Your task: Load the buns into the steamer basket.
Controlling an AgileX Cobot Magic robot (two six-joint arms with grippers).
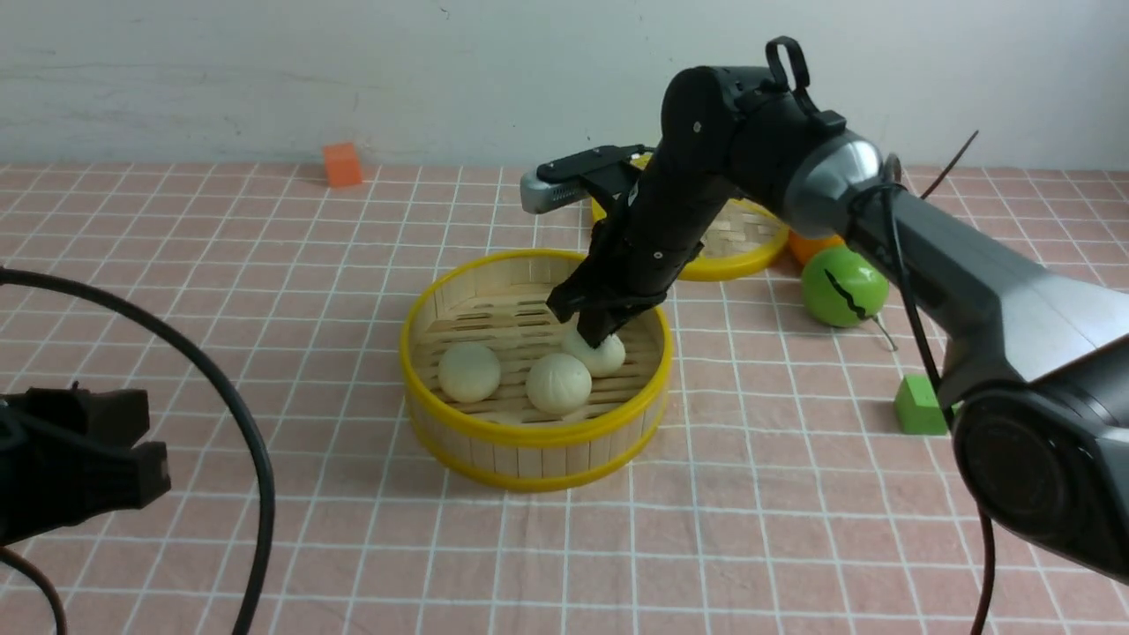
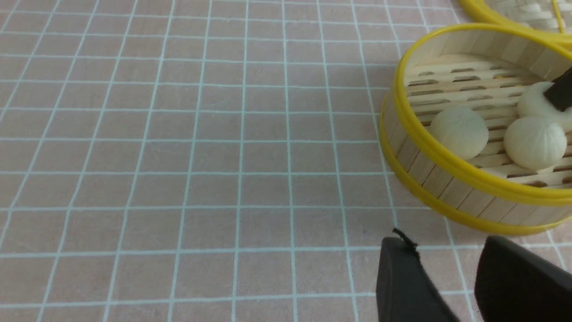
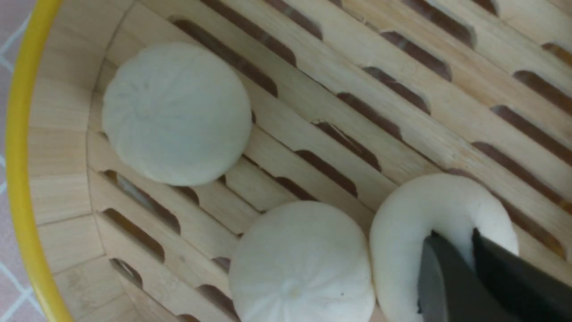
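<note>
Right gripper [image 1: 598,337], jaws nearly closed, is pinching the top of the third bun [image 1: 610,356] between its tips, which is lying directly beneath it at the basket's [image 1: 529,434] far right. The other buns [image 1: 469,371] are sitting in the basket further left. Left gripper [image 2: 442,255], parted and empty, is hovering at near left.

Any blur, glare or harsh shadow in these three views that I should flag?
Front view: soft even light, no glare; the left gripper is near black, detail lost. Left wrist view: pale and washed out, yet the cloth grid is sharp. Right wrist view: the buns are bright, pleats faint; the dark fingers up close are blurred.
</note>
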